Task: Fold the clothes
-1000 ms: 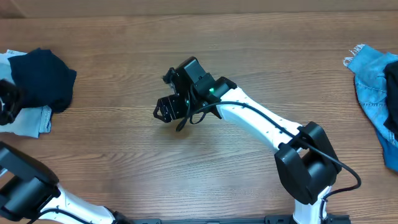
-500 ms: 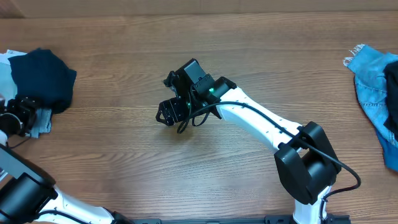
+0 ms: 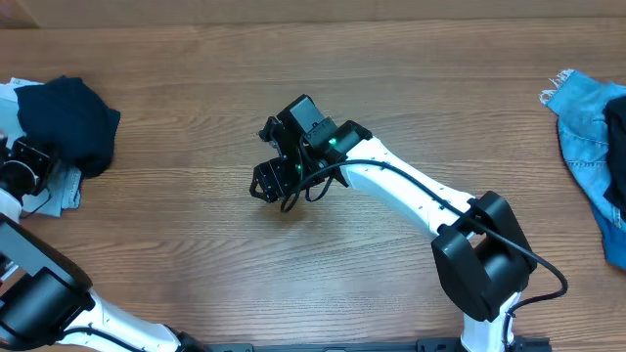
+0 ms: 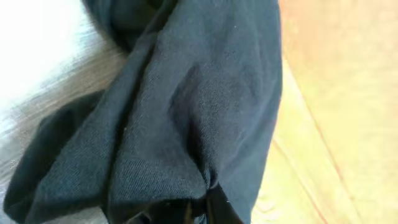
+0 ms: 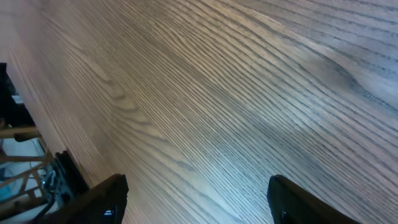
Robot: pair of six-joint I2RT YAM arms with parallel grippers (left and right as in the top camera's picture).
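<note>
Found the dark navy garment [image 3: 67, 122] bunched in a heap at the left end of the bench [image 3: 196, 254], lying partly over the pale blue piece [image 3: 57, 194], with that paler cloth showing along its near edge. Saw the left jaws at the heap's near-left side, closed together and pinching a gather of the navy fabric. In the left wrist view, noted dark folds drawn to a tight point at the bottom middle, with bare wood off to the right. Saw the left arm [image 3: 39, 303] stretched in from the lower left corner.

Found the right jaws standing well apart, holding nothing, over bare wood near the middle of the bench. Caught both fingertips [image 5: 106, 202] at the bottom of the right wrist view, with only wood grain between them. Traced the right arm [image 3: 411, 196] back to its base at the lower right.

Spotted the brighter blue denim piece [image 3: 585, 137] crumpled at the right edge, well apart from the navy heap and partly out of frame, with something dark [image 3: 616, 147] lying on it at the very edge. Could not tell what that was.
</note>
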